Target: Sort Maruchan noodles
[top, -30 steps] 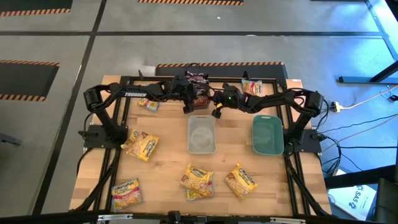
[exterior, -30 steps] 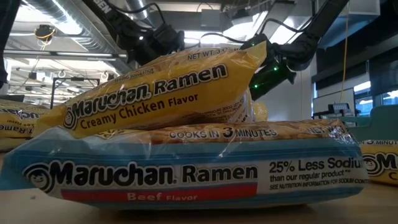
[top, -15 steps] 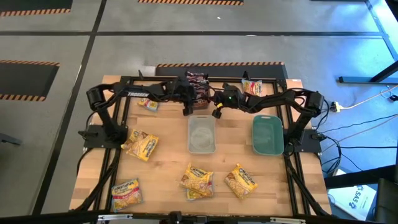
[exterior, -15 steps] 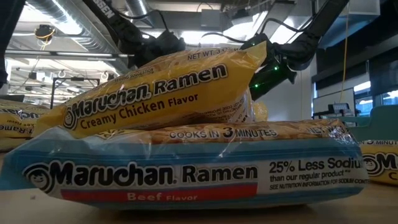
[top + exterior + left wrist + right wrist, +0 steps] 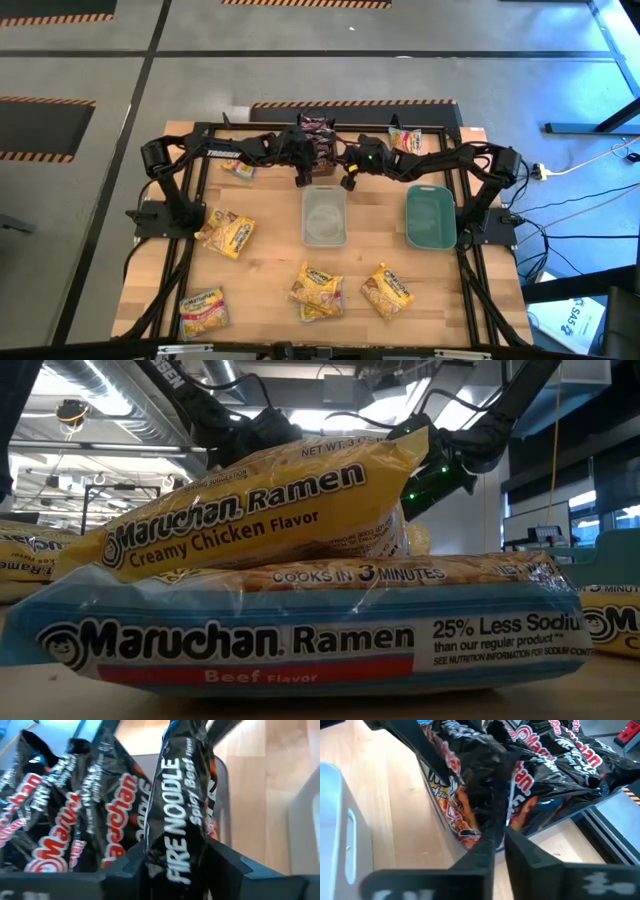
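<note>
Little has changed in the last second: both dark arms remain over the far middle of the wooden table (image 5: pixel 270 300), and the left gripper (image 5: pixel 300 172) has shifted only slightly, its fingers parting a little around the packet it carries. In the left wrist view that packet, a black crinkled plastic Fire Noodle ramen packet (image 5: pixel 182 815), stands upright between the left gripper's fingers (image 5: pixel 227 862), which sit apart on either side of it; whether they press it cannot be told. Behind it more dark brown-red Maruchan ramen packets (image 5: pixel 75 815) are heaped in the dark grey rectangular bin (image 5: pixel 222 795) at the far edge.

Just right of it, the right gripper (image 5: pixel 350 178) has its two fingers (image 5: pixel 485 847) nearly together, pinching a fold of a dark packet (image 5: pixel 480 785) at the bin's near wall.

Left to right across the table lie the unsorted packets: a yellow packet (image 5: pixel 232 234), an orange-yellow packet with pink-red print (image 5: pixel 203 310), a yellow packet stacked on a blue one (image 5: pixel 317 291) and another yellow packet (image 5: pixel 387 291). The clear rectangular bin (image 5: pixel 324 215) sits at centre, the teal rectangular bin (image 5: pixel 431 216) to its right. A further packet (image 5: pixel 405 139) lies at the far right.
</note>
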`<state>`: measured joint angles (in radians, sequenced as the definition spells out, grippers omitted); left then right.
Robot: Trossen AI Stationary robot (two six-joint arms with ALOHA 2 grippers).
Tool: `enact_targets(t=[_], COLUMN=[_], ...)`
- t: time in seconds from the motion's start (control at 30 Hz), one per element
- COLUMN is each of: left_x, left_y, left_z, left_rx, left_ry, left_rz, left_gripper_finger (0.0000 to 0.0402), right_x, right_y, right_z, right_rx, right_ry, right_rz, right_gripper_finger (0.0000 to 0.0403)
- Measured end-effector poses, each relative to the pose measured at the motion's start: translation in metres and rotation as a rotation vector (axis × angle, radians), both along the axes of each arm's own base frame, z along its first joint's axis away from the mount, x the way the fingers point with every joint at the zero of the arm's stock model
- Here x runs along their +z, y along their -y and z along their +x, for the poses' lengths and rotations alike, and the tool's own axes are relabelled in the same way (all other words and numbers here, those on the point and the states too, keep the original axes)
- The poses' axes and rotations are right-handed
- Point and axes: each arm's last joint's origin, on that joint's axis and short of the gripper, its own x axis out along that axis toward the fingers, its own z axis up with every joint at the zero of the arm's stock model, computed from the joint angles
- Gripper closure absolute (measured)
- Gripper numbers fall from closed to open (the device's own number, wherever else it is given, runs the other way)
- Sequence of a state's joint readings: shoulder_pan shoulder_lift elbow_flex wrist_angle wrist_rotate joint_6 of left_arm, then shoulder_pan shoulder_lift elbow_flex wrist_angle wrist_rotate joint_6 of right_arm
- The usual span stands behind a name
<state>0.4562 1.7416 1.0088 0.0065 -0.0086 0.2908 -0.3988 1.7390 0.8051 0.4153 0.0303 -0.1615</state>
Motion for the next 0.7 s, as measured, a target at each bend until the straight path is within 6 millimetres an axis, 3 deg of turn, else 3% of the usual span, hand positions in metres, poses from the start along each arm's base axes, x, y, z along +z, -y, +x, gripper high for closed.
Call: enact_targets(t=[0.23,0.37,0.47,0.7], left_x=[0.002,0.012,0.022,0.066], left_y=[0.004,0.011,0.019,0.048], left_z=[0.003,0.002,0.000,-0.019], left_rx=[0.033,0.063,0.043,0.026], left_ry=[0.008,0.020,0.018,0.070], left_rz=[0.021,0.048,0.071,0.062], left_gripper_finger=[0.0175,0.0162,0.0164,0.0165], right_x=[0.001,0.005,0.019,0.049], right_y=[0.001,0.000,-0.001,-0.013], right_z=[0.000,-0.002,-0.005,-0.022], right_rx=[-0.041,-0.049,-0.053,-0.040], right_ry=[0.011,0.022,0.056,0.027], right_rz=[0.008,0.020,0.016,0.030], right_gripper_finger=[0.0259,0.0217,0.0207,0.0214])
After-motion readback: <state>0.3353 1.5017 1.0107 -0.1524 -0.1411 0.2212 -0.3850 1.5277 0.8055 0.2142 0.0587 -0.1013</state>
